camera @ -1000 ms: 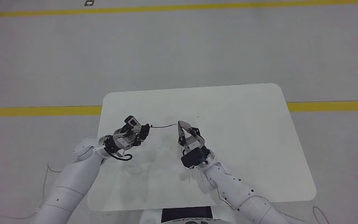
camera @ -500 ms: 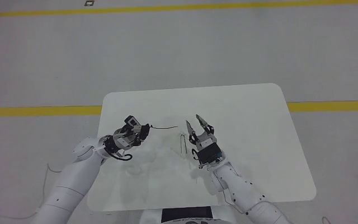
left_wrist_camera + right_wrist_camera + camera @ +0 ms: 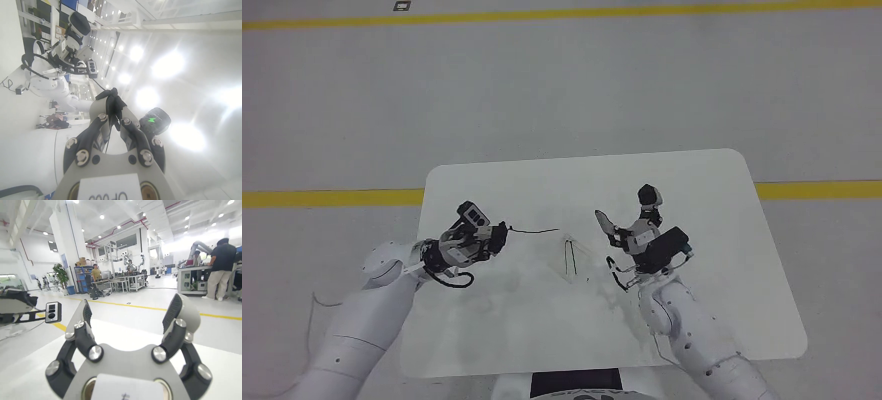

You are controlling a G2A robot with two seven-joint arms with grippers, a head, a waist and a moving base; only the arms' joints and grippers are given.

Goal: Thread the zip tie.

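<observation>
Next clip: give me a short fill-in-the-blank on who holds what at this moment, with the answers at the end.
1. The left gripper is shut on one end of the ____.
2. The right gripper stands ____ and holds nothing.
3. A thin dark strip lies on the ____ between the two grippers.
Missing words: zip tie; open; table.

White paper label [image 3: 107, 186] at the base of my left gripper [image 3: 113, 100]: print cut off, unreadable. Green lightning-bolt sign [image 3: 151, 119] on black round housing [image 3: 161, 128].
</observation>
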